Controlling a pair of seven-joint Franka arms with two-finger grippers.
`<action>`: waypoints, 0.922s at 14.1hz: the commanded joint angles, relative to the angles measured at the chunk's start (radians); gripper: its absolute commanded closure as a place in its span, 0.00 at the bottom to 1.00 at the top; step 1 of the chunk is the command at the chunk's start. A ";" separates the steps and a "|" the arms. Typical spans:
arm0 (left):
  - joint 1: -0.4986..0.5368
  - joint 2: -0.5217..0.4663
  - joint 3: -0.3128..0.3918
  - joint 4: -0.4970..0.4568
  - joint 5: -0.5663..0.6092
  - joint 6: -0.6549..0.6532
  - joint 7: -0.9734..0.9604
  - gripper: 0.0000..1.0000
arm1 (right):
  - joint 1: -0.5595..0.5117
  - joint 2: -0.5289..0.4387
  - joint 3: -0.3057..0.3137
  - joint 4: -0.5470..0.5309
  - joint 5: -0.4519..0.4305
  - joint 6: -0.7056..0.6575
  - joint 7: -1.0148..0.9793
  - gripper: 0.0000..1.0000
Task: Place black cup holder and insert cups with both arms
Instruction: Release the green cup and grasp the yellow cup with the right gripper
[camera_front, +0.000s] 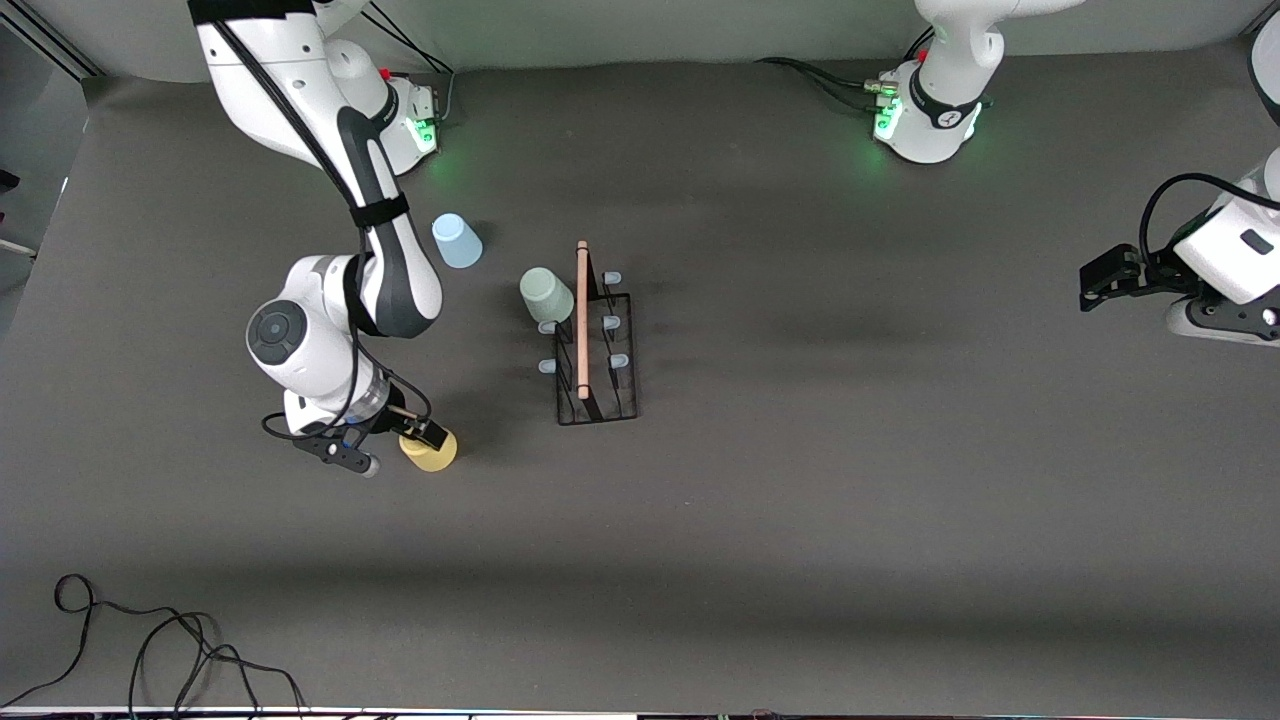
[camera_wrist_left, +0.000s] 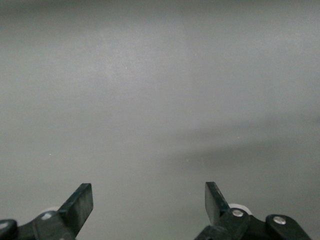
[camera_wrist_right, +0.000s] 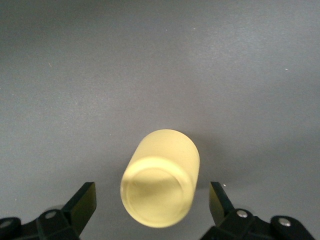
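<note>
The black cup holder (camera_front: 597, 345) stands upright mid-table, its wooden rod handle (camera_front: 582, 320) on top. The pale mint green cup (camera_front: 546, 295) sits tilted on one of its pegs, on the side toward the right arm's end. The light blue cup (camera_front: 457, 241) stands upside down on the table, farther from the camera. The yellow cup (camera_front: 434, 452) stands upside down nearer the camera. My right gripper (camera_front: 425, 443) is open around the yellow cup (camera_wrist_right: 160, 185), fingers (camera_wrist_right: 82, 202) apart from it. My left gripper (camera_front: 1090, 288) waits open and empty (camera_wrist_left: 149, 192) at the left arm's end.
Black cables (camera_front: 150, 640) lie at the table's edge nearest the camera, toward the right arm's end. The grey mat (camera_front: 850, 480) covers the table. Several bare pale-tipped pegs (camera_front: 618, 361) stick out of the holder.
</note>
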 joint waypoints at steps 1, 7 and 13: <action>-0.006 -0.007 0.004 0.009 0.001 -0.013 -0.011 0.00 | -0.001 0.059 0.001 0.052 0.040 0.006 -0.029 0.00; -0.007 -0.008 0.004 0.009 0.001 -0.013 -0.011 0.00 | -0.002 0.061 0.001 0.049 0.038 -0.006 -0.030 1.00; -0.009 -0.008 0.002 0.010 0.004 -0.016 -0.030 0.00 | 0.010 -0.103 -0.008 0.052 0.035 -0.171 -0.026 1.00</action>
